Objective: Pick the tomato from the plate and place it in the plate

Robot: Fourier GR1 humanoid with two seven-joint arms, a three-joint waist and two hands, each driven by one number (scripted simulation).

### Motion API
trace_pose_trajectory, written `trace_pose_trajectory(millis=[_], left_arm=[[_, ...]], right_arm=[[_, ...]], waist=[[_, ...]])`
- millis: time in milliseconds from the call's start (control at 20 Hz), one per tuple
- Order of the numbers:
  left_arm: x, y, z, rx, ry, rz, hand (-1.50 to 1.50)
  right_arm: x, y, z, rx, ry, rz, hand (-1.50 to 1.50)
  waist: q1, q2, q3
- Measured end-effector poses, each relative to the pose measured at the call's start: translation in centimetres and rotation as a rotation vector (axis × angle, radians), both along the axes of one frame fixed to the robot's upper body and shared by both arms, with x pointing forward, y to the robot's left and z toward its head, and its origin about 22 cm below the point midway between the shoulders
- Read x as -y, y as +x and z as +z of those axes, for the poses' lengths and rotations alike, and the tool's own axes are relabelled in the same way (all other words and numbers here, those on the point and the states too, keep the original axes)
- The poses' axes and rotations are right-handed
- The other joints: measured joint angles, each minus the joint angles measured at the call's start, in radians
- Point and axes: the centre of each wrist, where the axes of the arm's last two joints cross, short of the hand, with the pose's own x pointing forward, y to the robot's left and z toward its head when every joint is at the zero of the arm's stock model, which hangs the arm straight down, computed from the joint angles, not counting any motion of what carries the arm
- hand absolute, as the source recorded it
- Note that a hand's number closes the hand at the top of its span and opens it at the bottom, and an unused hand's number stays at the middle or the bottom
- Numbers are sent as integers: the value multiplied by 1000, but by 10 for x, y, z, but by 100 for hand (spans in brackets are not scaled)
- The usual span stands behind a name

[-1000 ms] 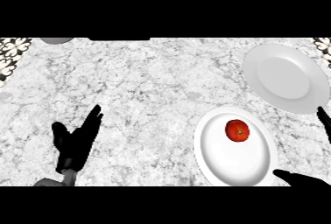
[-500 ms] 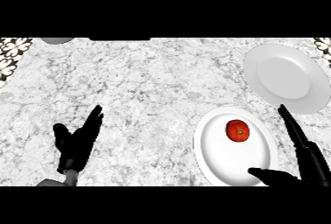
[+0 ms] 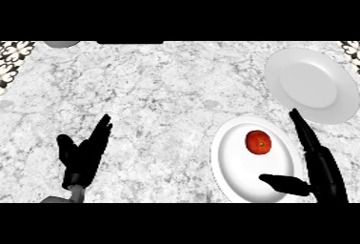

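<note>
A red tomato [image 3: 258,142] lies on the near white plate [image 3: 239,167] at the lower right. A second white plate [image 3: 313,83] sits bare at the upper right. My right hand [image 3: 320,167] is open at the near plate's right rim, fingers straight and pointing away, thumb stretched over the plate's lower part. The tomato lies between thumb and fingers, apart from both. My left hand [image 3: 84,155] rests open at the lower left, fingers up.
The marble counter [image 3: 162,100] spreads between the hands. A grey round object [image 3: 62,43] shows at the top left edge. Patterned strips [image 3: 14,59] line the left and right upper corners.
My right hand has moved in from the right edge and forward, alongside the near plate, thumb now over it. The left hand and tomato have not moved.
</note>
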Motion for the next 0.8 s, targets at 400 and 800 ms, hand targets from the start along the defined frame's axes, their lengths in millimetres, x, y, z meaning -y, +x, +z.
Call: trace_pose_trajectory(millis=[400, 800], left_arm=[[-4, 2, -2, -1, -6, -2, 0], [-3, 1, 1, -1, 0, 3, 0]], right_arm=[[-13, 19, -12, -31, -53, -53, -150], [-21, 32, -22, -82, -74, -23, 150]], waist=[[1, 0, 1], [1, 0, 0]])
